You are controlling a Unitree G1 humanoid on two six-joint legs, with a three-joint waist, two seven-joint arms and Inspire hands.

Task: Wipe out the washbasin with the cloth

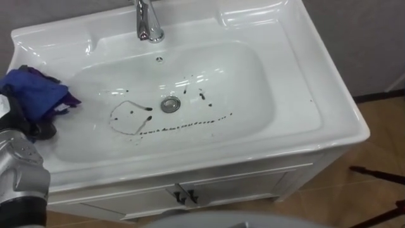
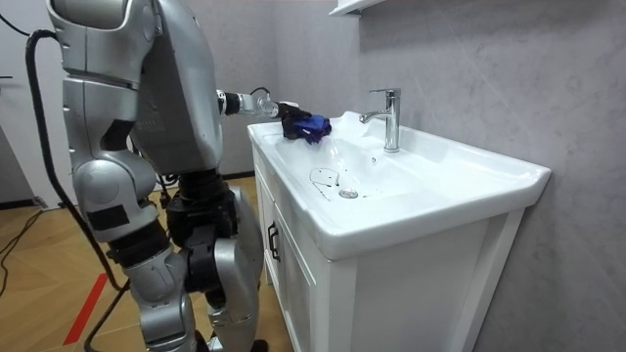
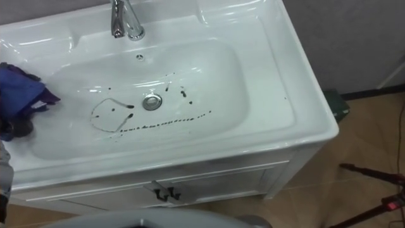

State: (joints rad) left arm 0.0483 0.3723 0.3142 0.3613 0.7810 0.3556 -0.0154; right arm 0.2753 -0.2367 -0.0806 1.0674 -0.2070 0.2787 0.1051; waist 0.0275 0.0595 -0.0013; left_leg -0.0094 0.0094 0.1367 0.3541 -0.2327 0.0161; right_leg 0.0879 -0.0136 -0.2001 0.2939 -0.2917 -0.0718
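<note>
**Cloth waits at the left rim, stains lie off to the right**

The robot stands square against the front of the white vanity, its left hand [image 1: 30, 123] reaching over the left rim of the basin [image 1: 304, 82]. Its dark fingers curl into a bunched blue cloth [image 1: 35, 92] and grip it. The folds bury most of the hand, so I can't say how firm the hold is. The cloth sits over the left shoulder of the bowl, not yet on the dirty part.

The dark marks [image 1: 183, 125] lie to the hand's right and lower, on the bowl floor. A loop is nearest the cloth, then a dotted streak runs left to right just in front of the drain [image 1: 169, 104]. A few specks lie behind it toward the faucet [image 1: 149, 25]. I'd judge the next move is a rightward sweep along that streak. The cloth's outer edge is cut off at the eye views' left side.
</note>
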